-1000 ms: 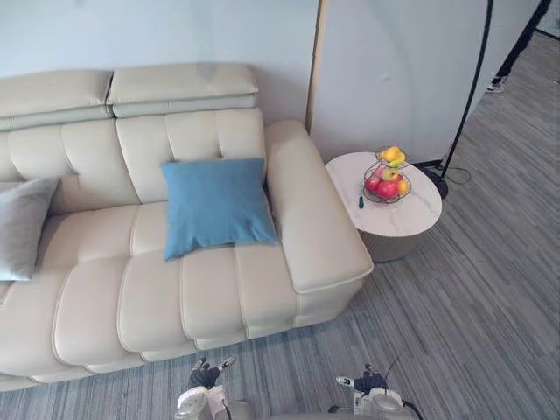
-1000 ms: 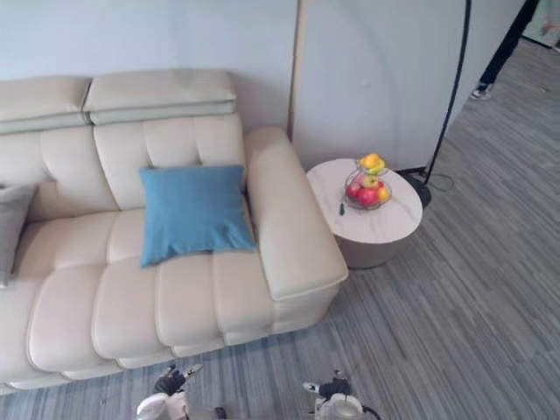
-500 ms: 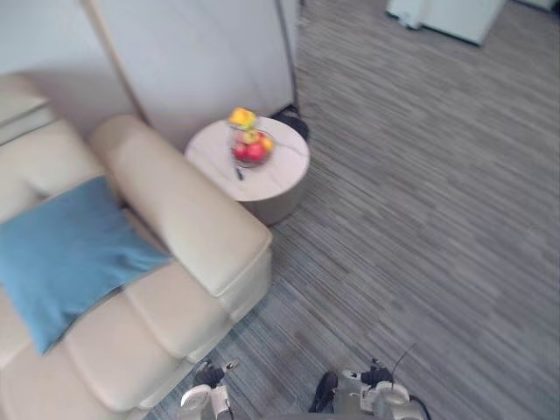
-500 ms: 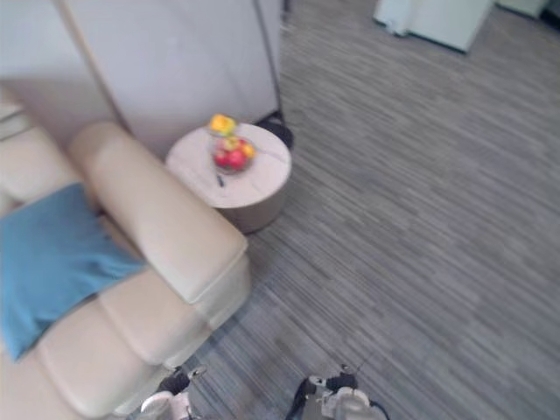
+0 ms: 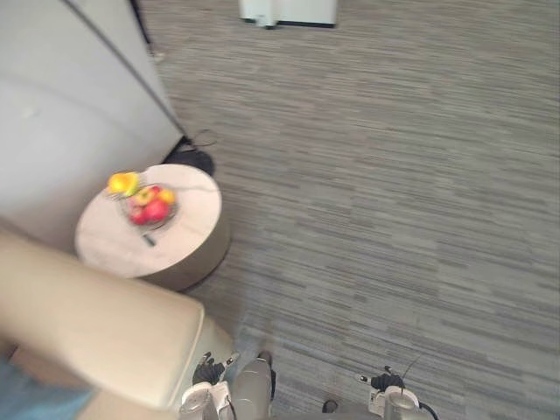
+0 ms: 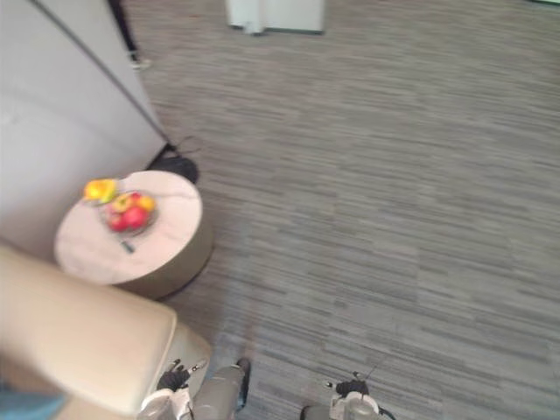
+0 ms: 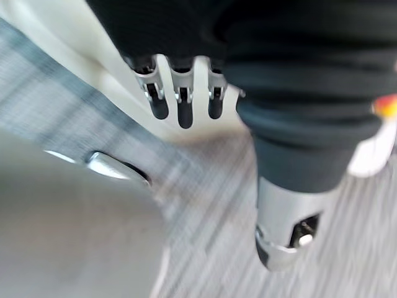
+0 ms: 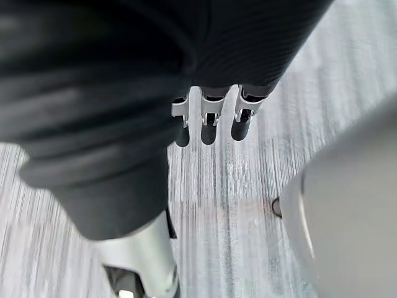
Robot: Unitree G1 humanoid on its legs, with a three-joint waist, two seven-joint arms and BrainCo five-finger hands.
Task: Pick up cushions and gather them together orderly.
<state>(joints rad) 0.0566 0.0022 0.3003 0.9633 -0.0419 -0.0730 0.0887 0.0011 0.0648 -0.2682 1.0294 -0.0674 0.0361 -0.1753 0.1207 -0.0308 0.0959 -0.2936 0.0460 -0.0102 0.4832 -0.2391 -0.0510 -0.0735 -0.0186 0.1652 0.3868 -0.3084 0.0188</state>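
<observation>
- Left eye view: a corner of the blue cushion point(image 5: 31, 404) lies on the cream sofa point(image 5: 87, 324), at the lower left edge.
- A round side table point(image 5: 188, 232) just beside the sofa's arm carries a fruit basket point(image 5: 147, 206).
- The left hand point(image 7: 184, 102) hangs by the sofa, fingers straight, empty.
- The right hand point(image 8: 209, 124) hangs over the grey floor point(image 5: 394, 175), fingers loose, holding nothing.

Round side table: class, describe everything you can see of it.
The round side table has a pale, stone-looking top on a darker drum base. It stands on the grey striped floor, beside the cream sofa arm. A basket of red and yellow fruit and a small dark object rest on it.
</observation>
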